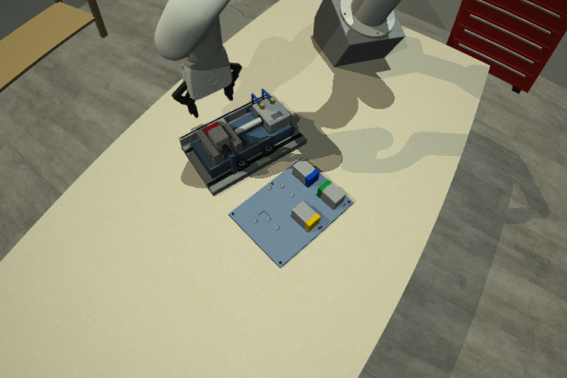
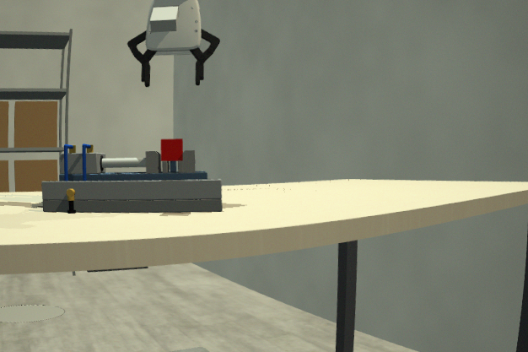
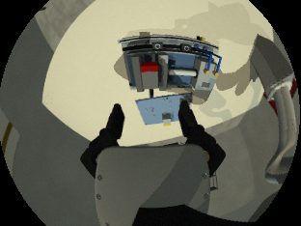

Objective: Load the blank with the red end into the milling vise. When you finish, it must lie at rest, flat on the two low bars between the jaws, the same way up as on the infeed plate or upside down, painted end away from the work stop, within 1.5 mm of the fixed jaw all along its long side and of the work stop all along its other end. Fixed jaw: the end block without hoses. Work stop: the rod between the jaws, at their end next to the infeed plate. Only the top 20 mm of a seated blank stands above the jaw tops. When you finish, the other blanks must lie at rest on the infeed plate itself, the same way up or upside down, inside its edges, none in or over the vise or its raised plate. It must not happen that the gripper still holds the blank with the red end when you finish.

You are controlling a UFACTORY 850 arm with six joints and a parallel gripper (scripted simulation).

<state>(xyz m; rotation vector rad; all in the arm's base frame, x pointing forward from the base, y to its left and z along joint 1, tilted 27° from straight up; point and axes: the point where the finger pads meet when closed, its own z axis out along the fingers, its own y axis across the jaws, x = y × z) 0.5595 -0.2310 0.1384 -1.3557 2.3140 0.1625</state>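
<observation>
The red-ended blank (image 1: 219, 135) (image 2: 171, 149) (image 3: 150, 78) sits between the vise jaws, its top above them. Its red end points away from the infeed plate (image 1: 274, 247). It looks close to the fixed jaw (image 1: 208, 145) (image 2: 190, 160) (image 3: 136, 74); exact gaps, and its seating on the bars, cannot be told. The work stop (image 1: 232, 163) (image 3: 151, 93) is at its other end. My gripper (image 1: 213, 106) (image 2: 172, 83) (image 3: 150, 108) is open and empty, high above the vise. The blue-ended (image 1: 302, 170), green-ended (image 1: 332, 196) and yellow-ended (image 1: 302, 213) blanks lie on the infeed plate.
The moving jaw (image 1: 231, 131) (image 3: 164, 72) is on the white rod (image 1: 247, 125) (image 2: 121, 162) side. The hose block (image 1: 273, 112) with upright blue hoses stands at the vise's other end. Small pins stand on the infeed plate. The robot base (image 1: 357, 45) is at the table's back.
</observation>
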